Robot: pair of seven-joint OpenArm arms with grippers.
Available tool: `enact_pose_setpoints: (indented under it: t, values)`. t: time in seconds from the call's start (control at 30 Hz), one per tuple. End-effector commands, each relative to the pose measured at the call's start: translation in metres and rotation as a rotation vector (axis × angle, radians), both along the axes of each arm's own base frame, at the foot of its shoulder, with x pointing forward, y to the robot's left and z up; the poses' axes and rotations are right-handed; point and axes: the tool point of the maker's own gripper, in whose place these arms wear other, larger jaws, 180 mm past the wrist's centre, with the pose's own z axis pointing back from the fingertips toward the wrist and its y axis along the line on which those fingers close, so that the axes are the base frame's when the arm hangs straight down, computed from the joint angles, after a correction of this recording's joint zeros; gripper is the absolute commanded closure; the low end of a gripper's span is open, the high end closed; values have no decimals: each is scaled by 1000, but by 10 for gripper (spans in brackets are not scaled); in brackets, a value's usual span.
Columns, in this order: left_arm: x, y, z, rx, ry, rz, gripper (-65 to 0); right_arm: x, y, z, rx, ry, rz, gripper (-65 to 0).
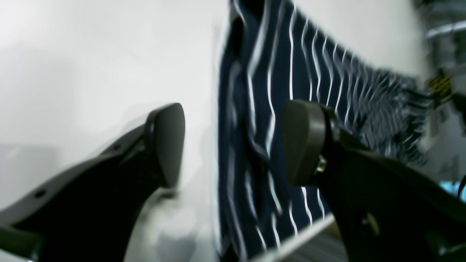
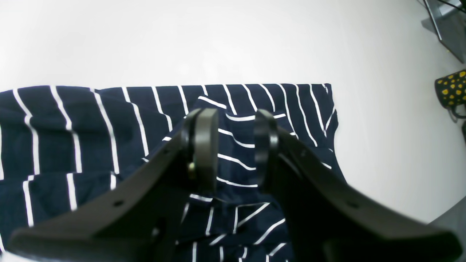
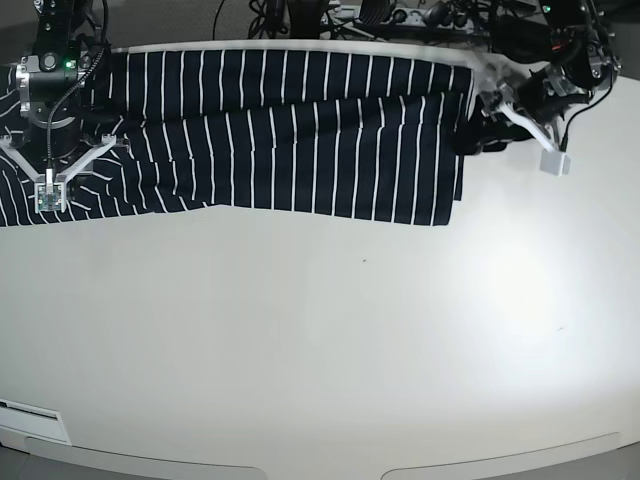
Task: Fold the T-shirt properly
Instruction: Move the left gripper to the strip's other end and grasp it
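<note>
Shirt point(image 3: 280, 130) spread along the table's point(image 3: 320, 350) far edge, both hands released above opposite ends.
Left wrist: left hand point(image 1: 233, 145) spread wide at the hem edge, lined up to pinch. Right wrist: right hand point(image 2: 236, 149) gapes over folded sleeve. Base: neither grasps cloth.

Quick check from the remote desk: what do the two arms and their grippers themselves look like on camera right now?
Both grippers, left and right, have matte black curved fingers ending in rounded paddle-shaped pads, with small screw holes and a brass-coloured fastener near one pad. In the base view the arms are black with white bracket-like struts; the right arm shows a green indicator light and black cables.
</note>
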Motion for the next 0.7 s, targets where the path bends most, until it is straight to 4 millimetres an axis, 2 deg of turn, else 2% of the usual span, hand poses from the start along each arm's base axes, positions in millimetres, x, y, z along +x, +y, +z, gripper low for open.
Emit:
enact_pose_setpoints:
  t: [0.0, 0.17, 0.37, 0.53, 0.67]
  values:
    - [-36, 9, -23, 106, 172, -39, -432, 4, -2, 13, -27, -41, 9, -198]
    - [-53, 6, -16, 139, 181, -24, -432, 1, -2, 9, -27, -25, 9, -198]
    - [-46, 2, -17, 123, 166, 8, -432, -1, -2, 7, -27, -7, 10, -198]
    - [-31, 0, -13, 116, 131, 14, -432, -1, -2, 7, -27, -4, 9, -198]
    - [-28, 4, -22, 98, 152, 42, -432, -1, -2, 7, -27, -6, 10, -198]
